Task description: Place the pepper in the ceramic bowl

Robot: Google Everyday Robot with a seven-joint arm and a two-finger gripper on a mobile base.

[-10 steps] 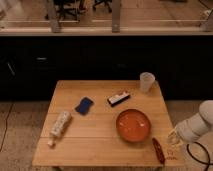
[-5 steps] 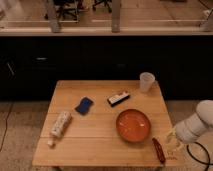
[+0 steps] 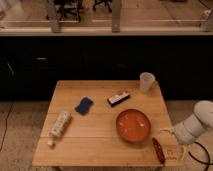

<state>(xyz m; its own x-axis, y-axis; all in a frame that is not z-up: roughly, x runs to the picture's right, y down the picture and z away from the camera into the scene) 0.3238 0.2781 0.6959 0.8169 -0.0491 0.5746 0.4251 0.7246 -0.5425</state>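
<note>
The pepper [image 3: 158, 149] is small, slender and dark red. It lies on the wooden table [image 3: 100, 145] near the front right corner, just right of and below the ceramic bowl [image 3: 133, 125]. The bowl is wide, shallow and orange-red, and nothing shows inside it. My gripper [image 3: 170, 139] is at the end of the white arm [image 3: 197, 125], which reaches in from the right. The gripper hovers at the table's right edge, right beside the pepper and a little above it.
A translucent white cup [image 3: 146, 81] stands at the back right of the table. A black-and-white flat item [image 3: 118, 98] and a blue pad [image 3: 84, 105] lie mid-table. A white bottle [image 3: 59, 126] lies on its side at the left. A dark counter runs behind.
</note>
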